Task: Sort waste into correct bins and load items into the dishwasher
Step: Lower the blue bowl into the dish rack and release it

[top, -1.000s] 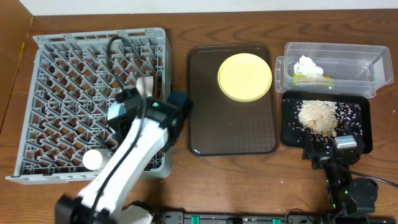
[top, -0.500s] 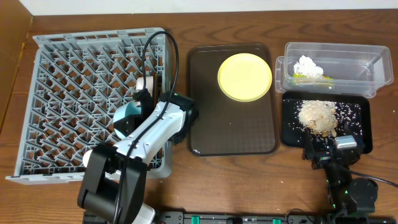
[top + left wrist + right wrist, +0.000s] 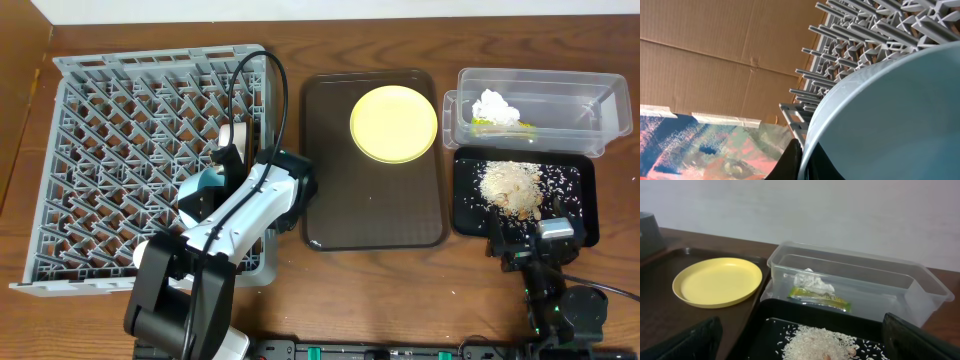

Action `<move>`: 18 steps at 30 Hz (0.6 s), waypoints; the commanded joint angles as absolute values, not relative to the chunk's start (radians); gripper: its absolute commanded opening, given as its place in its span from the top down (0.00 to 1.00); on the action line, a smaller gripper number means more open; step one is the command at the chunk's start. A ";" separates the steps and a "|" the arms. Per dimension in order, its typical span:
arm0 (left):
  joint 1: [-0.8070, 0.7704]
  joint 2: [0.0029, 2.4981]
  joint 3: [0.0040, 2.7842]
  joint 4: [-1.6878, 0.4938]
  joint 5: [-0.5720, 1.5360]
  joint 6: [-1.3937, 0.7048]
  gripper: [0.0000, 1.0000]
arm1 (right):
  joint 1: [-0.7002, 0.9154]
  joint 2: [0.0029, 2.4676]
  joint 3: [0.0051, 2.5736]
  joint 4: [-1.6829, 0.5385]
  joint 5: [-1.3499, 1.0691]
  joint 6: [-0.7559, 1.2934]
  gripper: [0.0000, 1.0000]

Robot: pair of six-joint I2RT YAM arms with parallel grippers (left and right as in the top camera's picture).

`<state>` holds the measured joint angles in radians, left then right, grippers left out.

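Note:
My left gripper (image 3: 222, 172) is shut on the rim of the light-blue bowl (image 3: 203, 188) and holds it on edge over the right side of the grey dish rack (image 3: 110, 110). In the left wrist view the black fingers (image 3: 802, 161) pinch the bowl's rim (image 3: 880, 115), with rack pegs (image 3: 865, 30) behind. A white cup (image 3: 149, 256) lies at the rack's near edge. The yellow plate (image 3: 393, 123) sits on the brown tray. The clear tub (image 3: 580, 110) holds tissue (image 3: 497, 106) and the wrapper (image 3: 512, 126). Rice (image 3: 510, 185) lies in the black tray (image 3: 580, 190). My right gripper (image 3: 530, 245) is open and empty. The chopsticks are out of view.
The dark brown serving tray (image 3: 370, 200) lies between the rack and the bins. A pale rounded item (image 3: 236, 135) stands among the rack pegs behind my left gripper. The right wrist view shows the plate (image 3: 717, 281), tub (image 3: 860, 275), wrapper (image 3: 819, 296) and rice (image 3: 822, 342).
My left arm has moved only a little over the rack's right side, holding the light-blue bowl. In the last half second it barely moved. The right arm is still.

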<state>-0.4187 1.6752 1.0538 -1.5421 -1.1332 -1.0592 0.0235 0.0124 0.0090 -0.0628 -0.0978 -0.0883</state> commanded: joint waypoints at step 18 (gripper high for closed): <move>-0.415 1.664 1.047 -1.525 -1.109 -1.087 0.92 | 0.020 0.007 0.006 -0.064 -0.102 -0.099 0.01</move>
<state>-0.4187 1.6752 1.0534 -1.5318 -1.1404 -1.0641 0.0235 0.0124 0.0090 -0.0631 -0.0978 -0.0883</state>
